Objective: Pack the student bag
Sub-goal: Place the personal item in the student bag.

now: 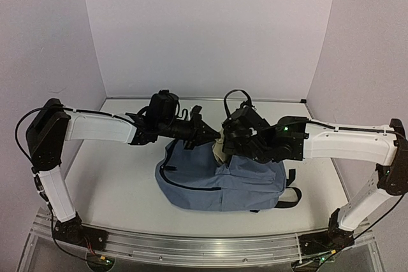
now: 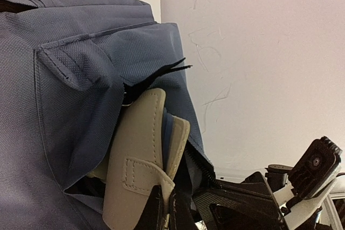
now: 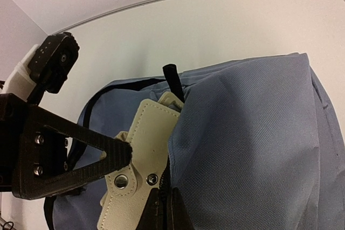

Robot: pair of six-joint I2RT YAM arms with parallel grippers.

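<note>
At mid-frame, left gripper (image 1: 209, 134) is clamped on a cream case (image 2: 140, 160) whose long axis points down into the student bag (image 1: 217, 186) just below; the adjacent right gripper (image 1: 231, 139) is together.

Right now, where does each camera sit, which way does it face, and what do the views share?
Top external: above and behind the robot, looking down on the table, with the left gripper and right gripper meeting over the student bag.
Left wrist: on the left arm, close against the bag and a cream pouch; its own dark fingers show at the bottom edge, the right gripper lower right.
Right wrist: faces the pouch from the opposite side; left gripper at left.
Shared: all show bag and pouch.
</note>
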